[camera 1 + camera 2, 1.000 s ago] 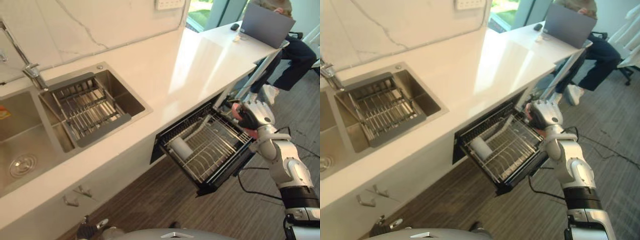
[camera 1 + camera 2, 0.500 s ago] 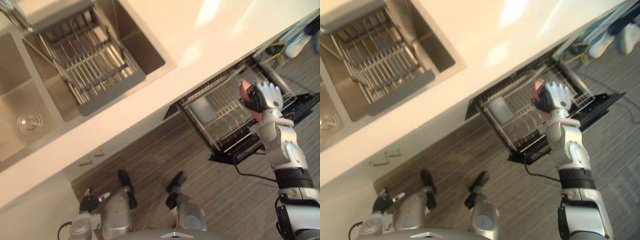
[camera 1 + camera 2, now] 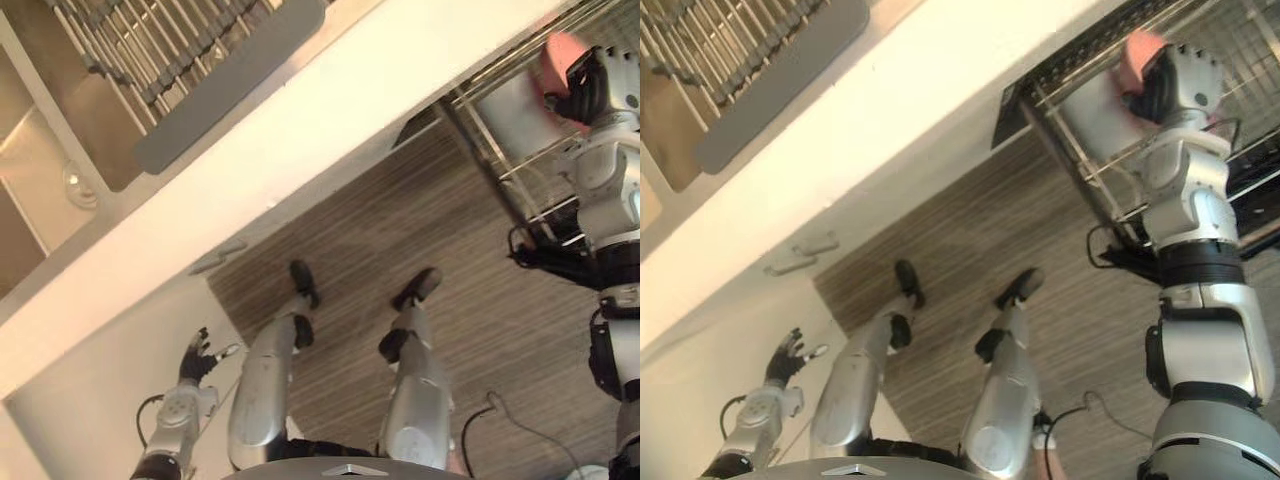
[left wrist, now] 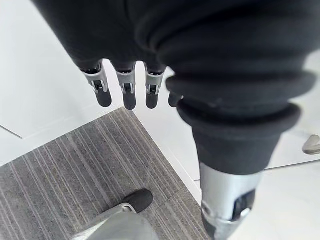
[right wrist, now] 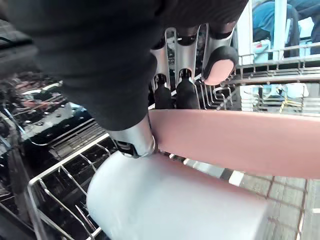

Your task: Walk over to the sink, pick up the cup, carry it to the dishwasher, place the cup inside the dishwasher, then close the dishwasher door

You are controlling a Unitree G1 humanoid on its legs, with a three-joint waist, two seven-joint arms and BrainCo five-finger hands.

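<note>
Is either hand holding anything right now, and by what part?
The right hand grips the pink plate by its side, over the dishwasher rack. The left hand holds nothing.

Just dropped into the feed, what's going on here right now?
The robot's right hand is curled round a pink plate and holds it at the pulled-out wire dishwasher rack, close to a pale cup lying in that rack. The pink plate is not yet released. The left hand hangs open low beside the white cabinet front.

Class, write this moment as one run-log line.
right hand: shut on pink plate, over dishwasher rack | left hand: open, idle | white cup: in rack
</note>
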